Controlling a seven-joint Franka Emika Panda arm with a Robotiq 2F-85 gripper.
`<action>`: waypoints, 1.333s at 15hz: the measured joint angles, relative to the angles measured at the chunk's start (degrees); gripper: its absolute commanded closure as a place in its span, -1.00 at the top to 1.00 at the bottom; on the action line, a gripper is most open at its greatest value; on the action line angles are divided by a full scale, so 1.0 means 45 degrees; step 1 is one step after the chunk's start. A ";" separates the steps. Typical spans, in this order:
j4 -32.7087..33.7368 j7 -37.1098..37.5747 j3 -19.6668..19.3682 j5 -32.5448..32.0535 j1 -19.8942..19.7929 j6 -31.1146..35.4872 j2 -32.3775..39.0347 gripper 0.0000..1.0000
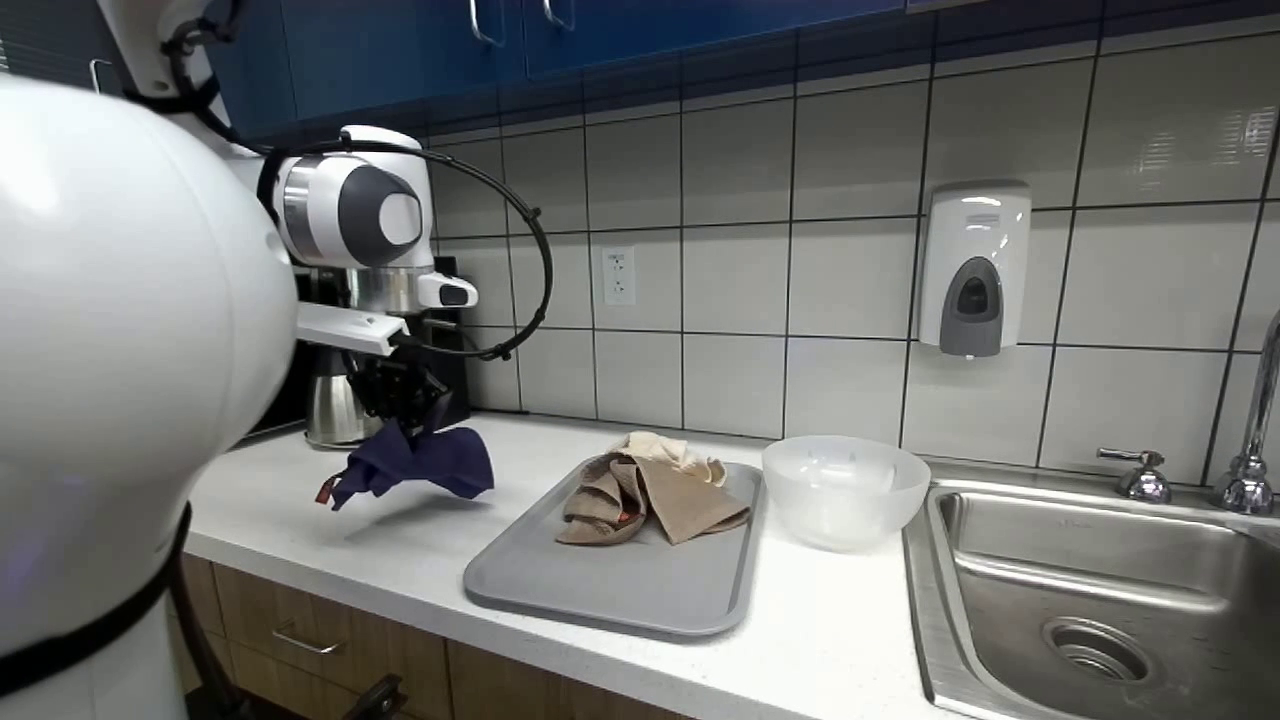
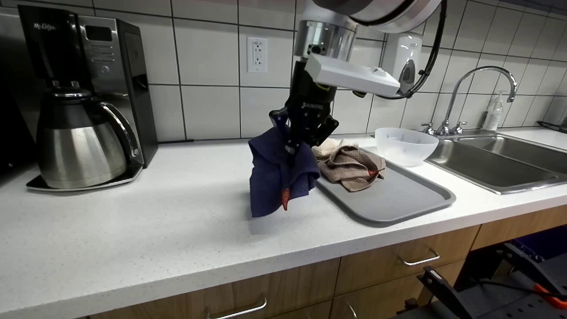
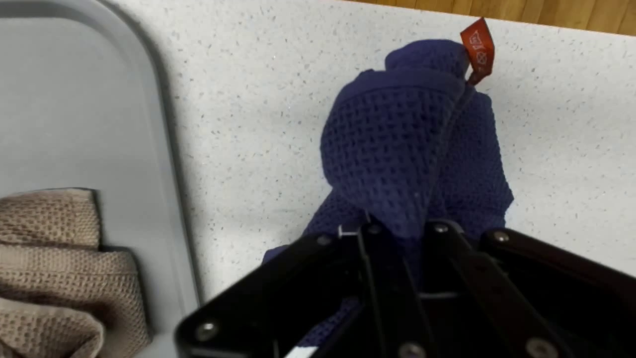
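the gripper (image 3: 405,233) was clenched on a dark blue cloth (image 2: 277,175) that hung above the white counter (image 2: 177,221), near the grey tray (image 1: 620,590); folds hid exactly where it was pinched. the wrist view cut off the tray and the brown cloth (image 3: 69,278) lying on it. in both exterior views a cream cloth (image 1: 675,455) showed only partly, behind the brown one.

Navy cloth (image 3: 397,134) partly hidden behind pincer (image 3: 408,231)

Cloths (image 1: 690,492) on tray (image 1: 610,585); bowl (image 1: 846,495) between tray and sink (image 1: 1090,585); held cloth (image 2: 271,175) above counter (image 2: 133,230).
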 measured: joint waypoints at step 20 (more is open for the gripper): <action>0.0989 0.0000 0.0171 -0.0005 -0.0017 0.0055 0.2316 -0.27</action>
